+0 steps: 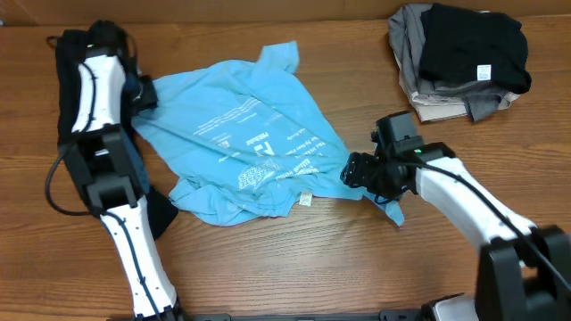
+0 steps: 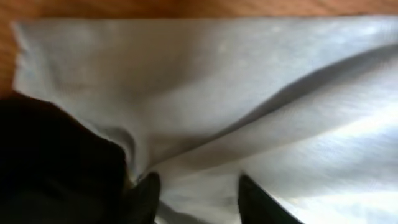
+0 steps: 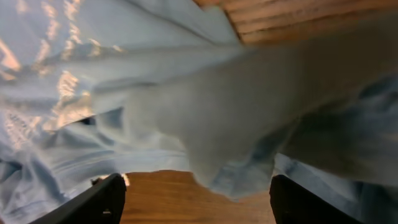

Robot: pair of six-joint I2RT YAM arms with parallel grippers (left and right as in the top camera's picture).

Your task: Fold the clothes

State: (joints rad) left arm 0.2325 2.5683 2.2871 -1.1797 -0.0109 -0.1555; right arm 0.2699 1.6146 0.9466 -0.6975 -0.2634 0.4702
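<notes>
A light blue T-shirt (image 1: 245, 138) with white print lies crumpled on the middle of the wooden table. My left gripper (image 1: 143, 92) is at the shirt's left edge. In the left wrist view its fingers (image 2: 196, 202) stand partly apart with pale shirt cloth (image 2: 249, 93) lying between them. My right gripper (image 1: 351, 172) is at the shirt's lower right edge. In the right wrist view its fingers (image 3: 196, 199) are wide open over bare wood, and a fold of the shirt (image 3: 205, 112) hangs just ahead of them, not held.
A stack of folded clothes, black (image 1: 473, 45) on top of grey and tan, sits at the back right corner. Dark cloth (image 1: 161, 212) lies under my left arm. Bare wood shows along the table's front edge (image 1: 294, 259).
</notes>
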